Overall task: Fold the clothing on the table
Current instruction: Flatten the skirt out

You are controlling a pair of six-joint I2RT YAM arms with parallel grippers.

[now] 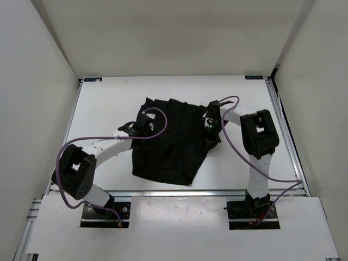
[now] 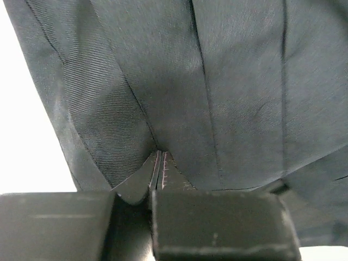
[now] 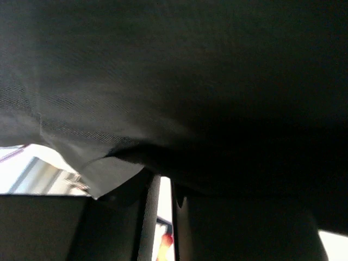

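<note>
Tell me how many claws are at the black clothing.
2. The left claw pinches the clothing at its left edge, shut on a fold. The right claw is at its right edge, with fabric draped over it.

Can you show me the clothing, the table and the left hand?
Clothing (image 1: 168,147): top view, middle of the fabric.
Table (image 1: 103,103): top view, bare left part.
Left hand (image 2: 154,187): left wrist view, between its fingertips.

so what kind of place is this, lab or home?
Likely a lab test cell: a white table with a metal rail, plain white walls boxing it in, two robot arms bolted at its near edge.
</note>
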